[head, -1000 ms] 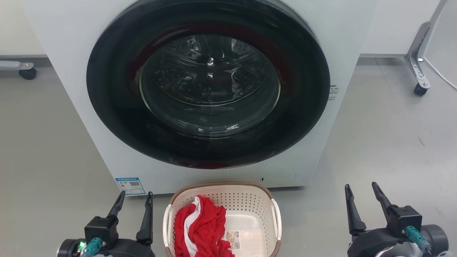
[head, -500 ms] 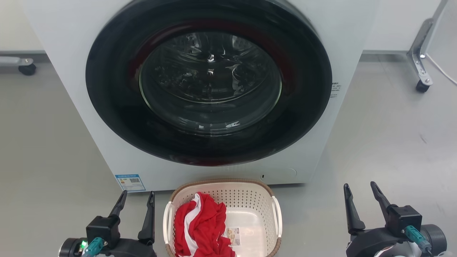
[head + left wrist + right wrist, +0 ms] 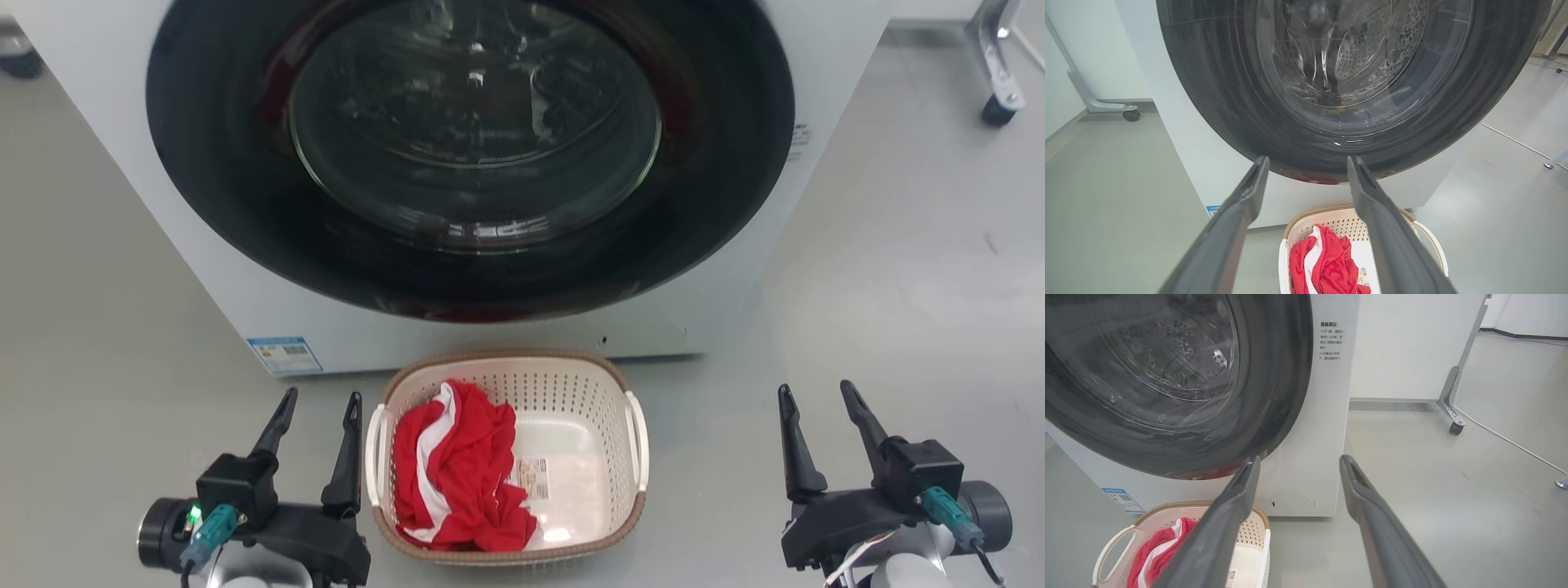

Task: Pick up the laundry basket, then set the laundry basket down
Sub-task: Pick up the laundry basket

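Note:
The laundry basket (image 3: pixel 592 425) is cream-white and perforated with a brown woven-look rim. It sits on the floor just in front of the washing machine, with a red and white garment (image 3: pixel 457 465) in its left half and a small label on its bottom. My left gripper (image 3: pixel 320 398) stands open just left of the basket's left handle (image 3: pixel 374 453), apart from it. My right gripper (image 3: pixel 815 388) is open well to the right of the basket. The left wrist view looks over the basket (image 3: pixel 1345 222) between that gripper's fingers (image 3: pixel 1308 159). In the right wrist view the basket (image 3: pixel 1251 528) lies at the lower left.
A white front-loading washing machine (image 3: pixel 269 327) with a large dark round door (image 3: pixel 469 147) stands right behind the basket. Grey floor spreads to both sides. A caster leg of a frame (image 3: pixel 998 106) stands at the far right, and a white cable (image 3: pixel 1506 441) runs across the floor there.
The whole head view has shifted: the camera has tilted down and closer, so the basket and both grippers sit higher in the picture. Both grippers stay open in the same pose.

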{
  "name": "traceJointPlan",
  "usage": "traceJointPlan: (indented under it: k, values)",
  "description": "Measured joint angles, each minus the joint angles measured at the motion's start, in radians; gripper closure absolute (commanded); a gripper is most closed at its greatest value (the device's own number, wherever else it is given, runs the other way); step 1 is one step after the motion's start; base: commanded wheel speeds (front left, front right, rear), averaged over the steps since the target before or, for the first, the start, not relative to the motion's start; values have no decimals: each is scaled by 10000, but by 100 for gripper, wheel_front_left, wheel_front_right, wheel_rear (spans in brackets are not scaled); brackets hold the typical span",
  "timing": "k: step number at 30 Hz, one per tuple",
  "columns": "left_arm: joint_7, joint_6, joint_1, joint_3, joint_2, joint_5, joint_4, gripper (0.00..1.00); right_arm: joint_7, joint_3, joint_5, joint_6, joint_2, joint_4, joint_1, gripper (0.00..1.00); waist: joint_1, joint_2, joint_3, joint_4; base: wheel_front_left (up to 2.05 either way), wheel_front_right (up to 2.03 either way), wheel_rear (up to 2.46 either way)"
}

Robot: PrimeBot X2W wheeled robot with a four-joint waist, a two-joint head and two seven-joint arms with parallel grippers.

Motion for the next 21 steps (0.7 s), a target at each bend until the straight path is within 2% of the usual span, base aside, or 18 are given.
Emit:
traceJointPlan:
  k: [18, 21]
  values:
    - [134, -199, -1576, 128, -176, -274, 290, 0, 0, -56, -23, 12, 104, 242, -1361, 0, 2, 1, 2430, 90, 0, 0, 0]
    - [238, -359, -1953, 155, -174, -357, 441, 0, -2, -58, -23, 13, 153, 378, -1683, 0, 1, 1, 2850, 107, 0, 0, 0]
